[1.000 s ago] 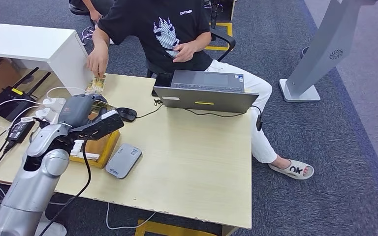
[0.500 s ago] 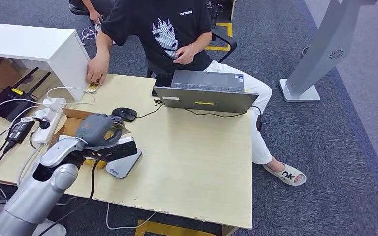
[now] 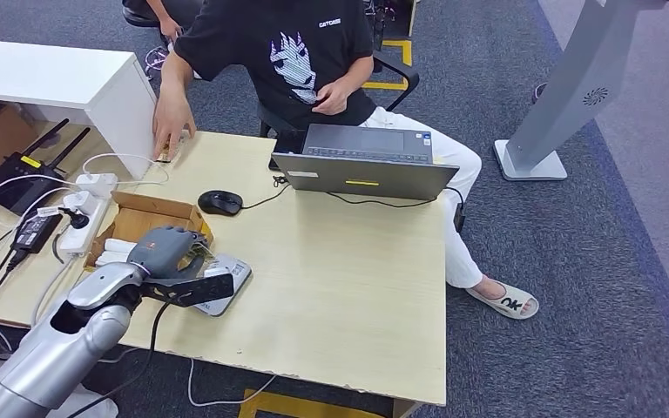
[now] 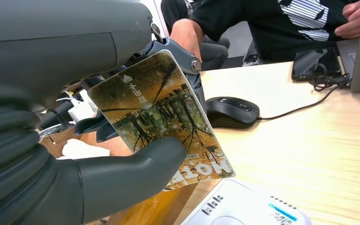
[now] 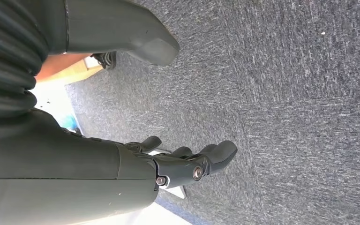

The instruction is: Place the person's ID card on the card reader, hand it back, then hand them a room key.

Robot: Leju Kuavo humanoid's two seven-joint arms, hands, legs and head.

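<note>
Your desk (image 3: 340, 279) carries the card reader (image 3: 226, 287), right under your left hand (image 3: 167, 252), which pinches the ID card (image 4: 161, 117). Lower it flat onto the reader; your right hand (image 5: 187, 164) hangs empty, fingers apart.

Bright, even indoor light; soft shadows; wrist views blurry up close.

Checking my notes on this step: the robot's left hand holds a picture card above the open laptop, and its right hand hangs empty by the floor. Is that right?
Not quite. The left hand holds the picture card above the grey card reader, not the laptop, which sits further back on the table; the head view shows this. The right hand does hang empty over the carpet.
</note>
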